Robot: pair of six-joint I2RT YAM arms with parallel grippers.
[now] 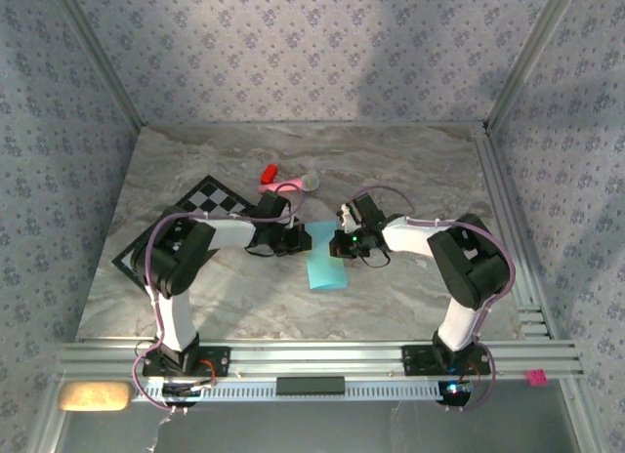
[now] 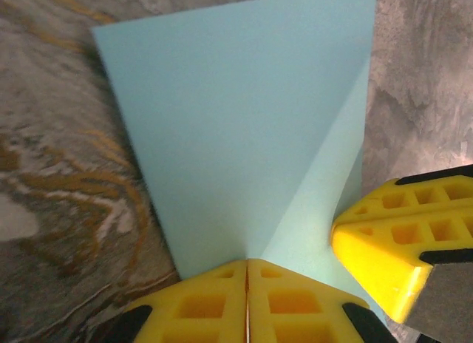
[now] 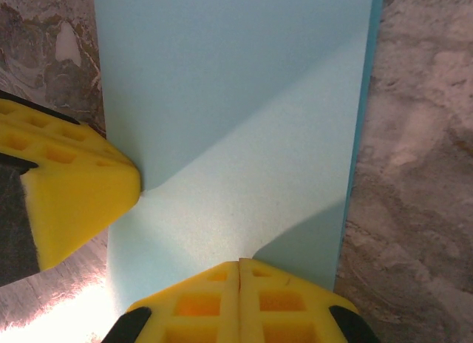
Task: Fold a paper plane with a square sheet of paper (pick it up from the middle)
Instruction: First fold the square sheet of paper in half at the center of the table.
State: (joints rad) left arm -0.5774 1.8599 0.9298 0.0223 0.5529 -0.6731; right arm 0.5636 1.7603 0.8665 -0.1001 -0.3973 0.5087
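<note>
Centrally on the grey marbled desk, the light-blue sheet of paper lay flat as a narrow rectangle, its long side running towards the near edge. The overhead camera showed both arms bent inward, so that the left gripper and the right gripper met over the far end of the sheet, one from each side. At that range neither the jaws nor any crease could be made out. The same camera took in the checkered mat lying under the left arm, with a pink stick toy and a small red piece farther back, all apart from the sheet.

The left wrist camera supplied the close detail. The left gripper had its two yellow fingers nearly together, tips at the edge of the sheet. A diagonal shadow line ran from those tips to the sheet's right edge. One yellow finger of the right gripper touched the adjoining edge.

The right wrist camera showed the right gripper fully closed, tips on the sheet's edge. A second, darker layer showed along the right side of the sheet. Whether either gripper pinched the paper or merely pressed on it could not be told.
</note>
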